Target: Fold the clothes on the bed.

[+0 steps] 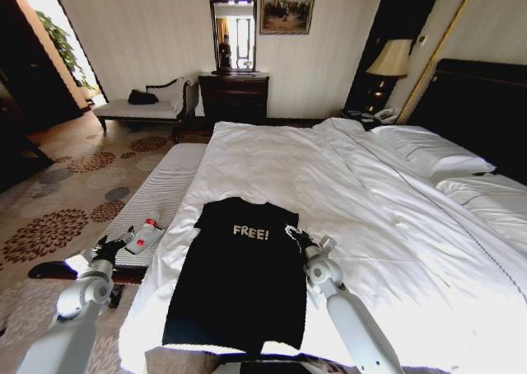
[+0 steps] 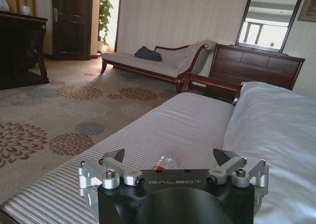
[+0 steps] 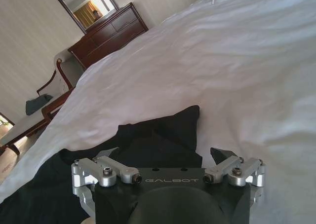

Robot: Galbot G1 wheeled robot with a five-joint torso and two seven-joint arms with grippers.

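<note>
The clothes, a black T-shirt [image 1: 235, 287] with white "FREE!" lettering, lie flat near the foot of the bed [image 1: 370, 193], collar toward the far end. My right gripper [image 1: 298, 236] hovers open at the shirt's right sleeve edge. In the right wrist view its fingers [image 3: 106, 155] straddle the black fabric [image 3: 163, 130] with nothing held. My left gripper [image 1: 111, 246] is off the bed, open above the striped bench [image 1: 156, 197]. In the left wrist view it [image 2: 169, 157] is empty.
A small white bottle with a red band [image 1: 144, 236] lies on the bench [image 2: 148, 130] just beyond the left gripper. A cream chaise [image 1: 144, 106] and a dark dresser [image 1: 235, 94] stand by the far wall. Pillows [image 1: 436, 151] and a dark headboard [image 1: 482, 102] are at right.
</note>
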